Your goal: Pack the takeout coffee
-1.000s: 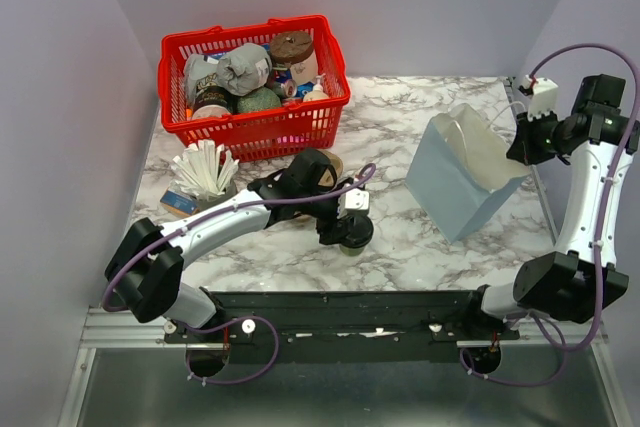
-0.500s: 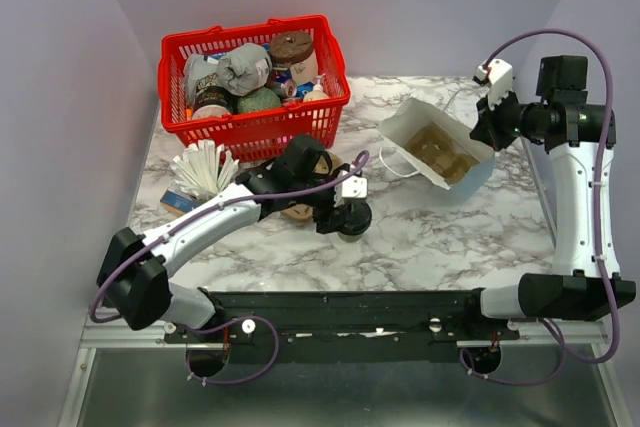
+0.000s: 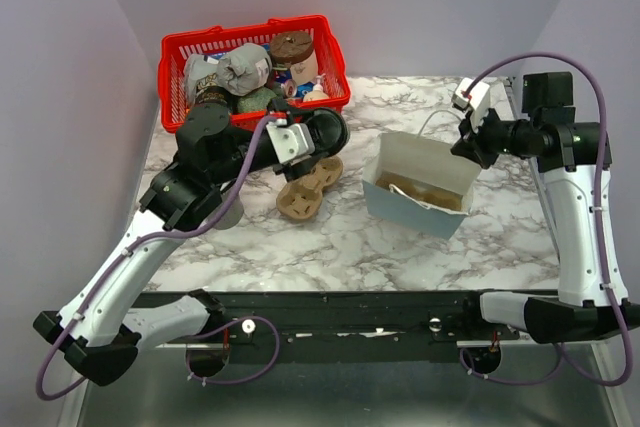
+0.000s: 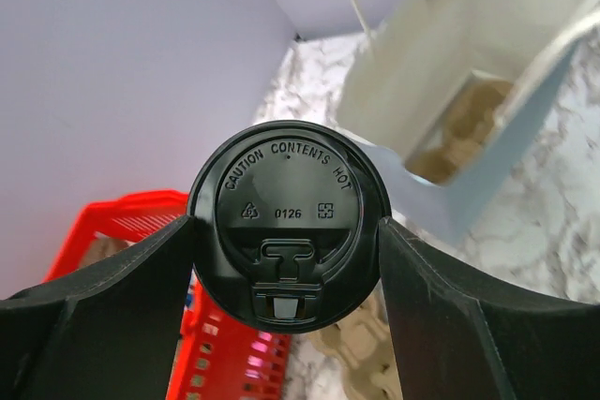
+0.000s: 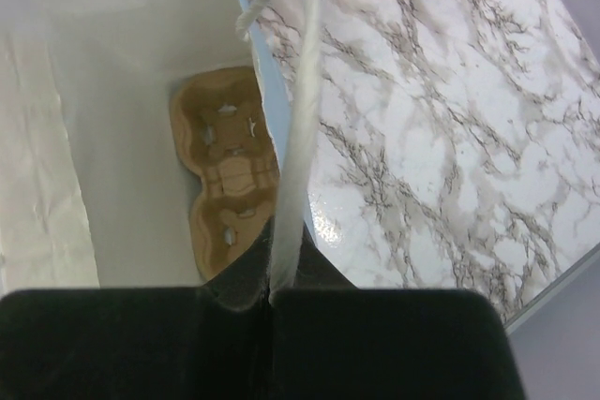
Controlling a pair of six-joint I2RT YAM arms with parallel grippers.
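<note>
Takeout coffee (image 4: 288, 222): held up off the counter (image 3: 330, 247) in the left gripper (image 3: 325, 139); only its top shows, in the left wrist view.
Lid (image 4: 281, 199): round, black, facing the wrist camera, with raised lettering "CAUTION CONTENTS HOT" and a closed sip tab.
Left gripper: grasping the coffee, one black finger (image 4: 112, 316) pressed against each side of the lid rim.
Position of the coffee: just in front of the red basket's near wall, over the loose carrier, with the bag's open mouth off to the right.
Loose carrier (image 3: 305, 192): brown cardboard, lying flat on the counter.
Bag (image 3: 420, 192): pale blue paper with a white inside, standing on the counter with its mouth open.
Carrier in the bag (image 5: 225, 170): a second brown cardboard carrier, flat on the bag's bottom.
Right gripper (image 3: 468, 142): clenched on the bag's white cord handle (image 5: 291, 138), above the bag's far right corner.
Red basket (image 3: 250, 127): at the back left of the counter, full of mixed goods.
</note>
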